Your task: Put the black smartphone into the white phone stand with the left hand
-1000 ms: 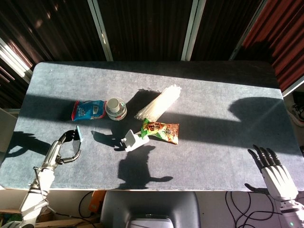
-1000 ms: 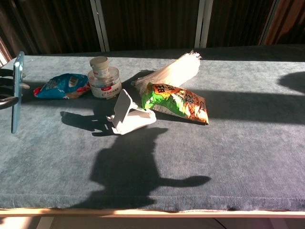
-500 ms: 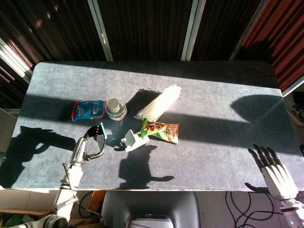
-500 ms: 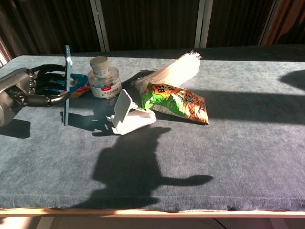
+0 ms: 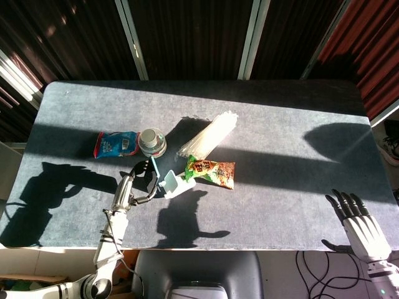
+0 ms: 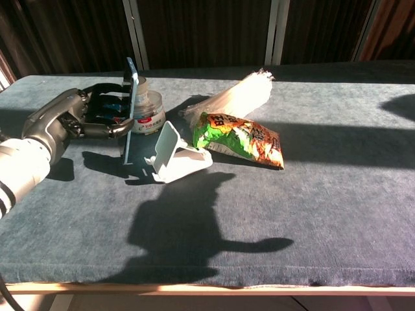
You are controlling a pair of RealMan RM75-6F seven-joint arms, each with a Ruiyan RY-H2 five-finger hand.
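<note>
Left hand: fingers wrapped around the smartphone, holding it upright on its edge above the worktop.
Smartphone: just left of the white phone stand, not in it.
Stand: on the worktop beside the green snack bag.
Right hand: at the worktop's near right corner, fingers spread, holding nothing.

Left hand shows dark grey metal, black-jointed fingers, on a white forearm with a black band; right hand shows a white back and black fingers.
</note>
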